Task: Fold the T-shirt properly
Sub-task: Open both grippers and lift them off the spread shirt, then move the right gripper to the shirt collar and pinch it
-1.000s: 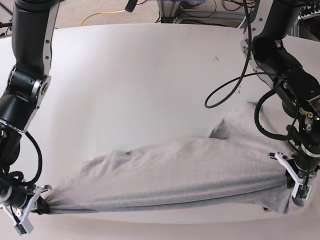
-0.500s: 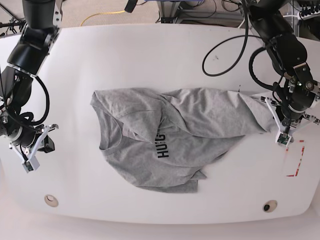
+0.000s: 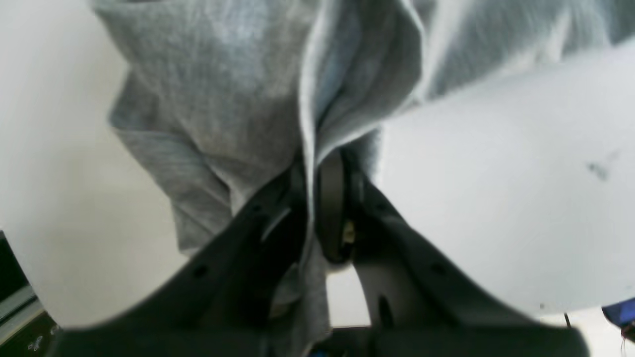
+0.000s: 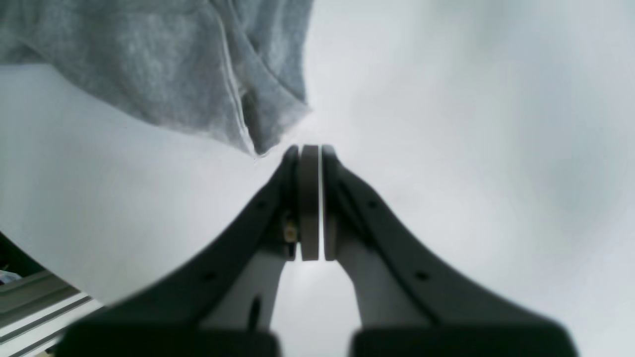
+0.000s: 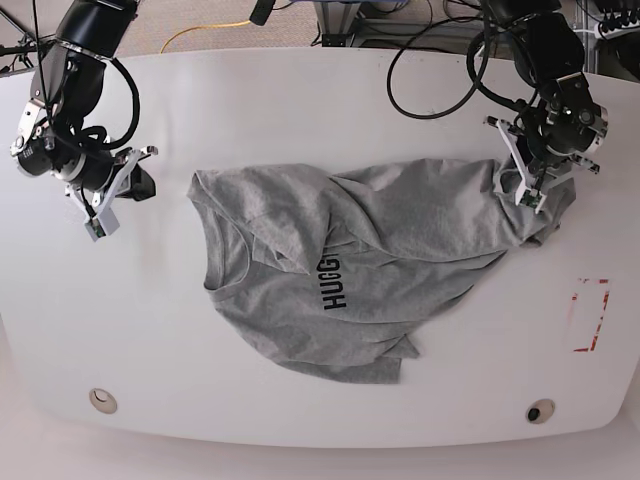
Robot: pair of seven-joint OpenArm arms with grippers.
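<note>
Across the middle of the smooth white table (image 5: pixel 300 100) lay the T-shirt (image 5: pixel 370 270), a soft heather-grey knit with a fine mottled weave, crumpled into broad folds and ridges instead of lying flat. Its neckline and one short sleeve pointed toward the base view's left, a rumpled hem corner reached the near side, and black block lettering (image 5: pixel 333 284) ran sideways over the chest, partly swallowed by a crease. The cloth's far-right end was drawn up into a bunch at the left gripper (image 5: pixel 533 186), whose black arm, looped with dark cable, bent down over the table's right side with pale fingers aimed at the fabric. From the left wrist camera that gripper (image 3: pixel 325 168) was clamped on the T-shirt (image 3: pixel 213 99), a pinched fold with a lighter stitched edge running between its dark, matte jaws and hanging down past them. On the opposite side the right gripper (image 5: pixel 100 205) hung over bare table, well apart from the shirt's sleeve, its arm folded back on itself near the table's left edge. Seen from the right wrist camera, the right gripper (image 4: pixel 310 153) had its flat grey pads pressed together with nothing between them, and a hemmed corner of the T-shirt (image 4: pixel 163 64) lay just beside the tips, blurred.
</note>
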